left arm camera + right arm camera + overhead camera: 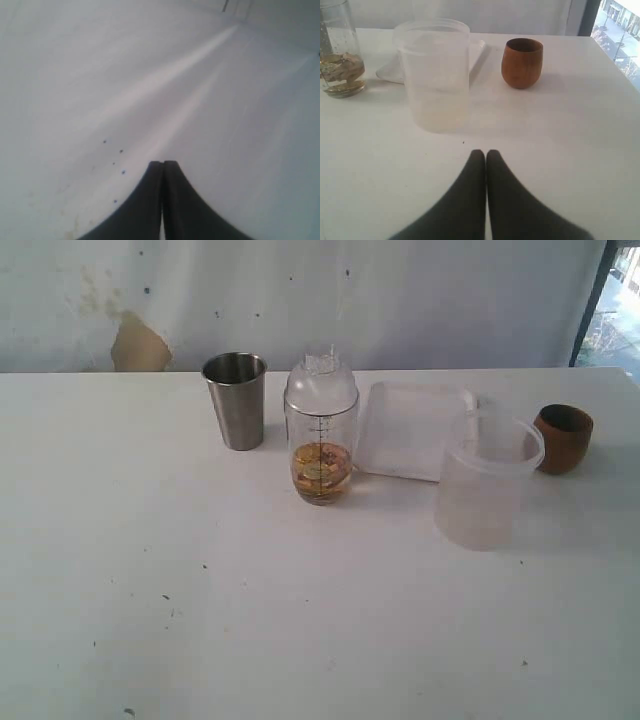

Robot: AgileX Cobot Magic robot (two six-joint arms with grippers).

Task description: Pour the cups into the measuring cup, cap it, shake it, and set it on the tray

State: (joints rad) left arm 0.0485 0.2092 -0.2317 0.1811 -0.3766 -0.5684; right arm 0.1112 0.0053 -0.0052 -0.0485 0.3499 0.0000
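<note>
The steel tumbler (236, 399) stands upright at the back left of centre. Right of it is the clear measuring cup (321, 435) with a black scale, a domed clear cap on top and amber contents at the bottom; it shows again as the measuring cup (340, 55). The white tray (415, 430) lies behind and to its right, with nothing on it. The reddish-brown wooden cup (563, 438) stands at the far right, also the wooden cup (522, 63). My left gripper (163, 164) is shut and raised high, facing the white backdrop. My right gripper (485, 153) is shut, short of the frosted container.
A wide frosted plastic container (487, 480) stands in front of the tray's right corner, between my right gripper and the tray (475, 55); it appears as the container (435, 75). The white table (200, 590) has small dark specks.
</note>
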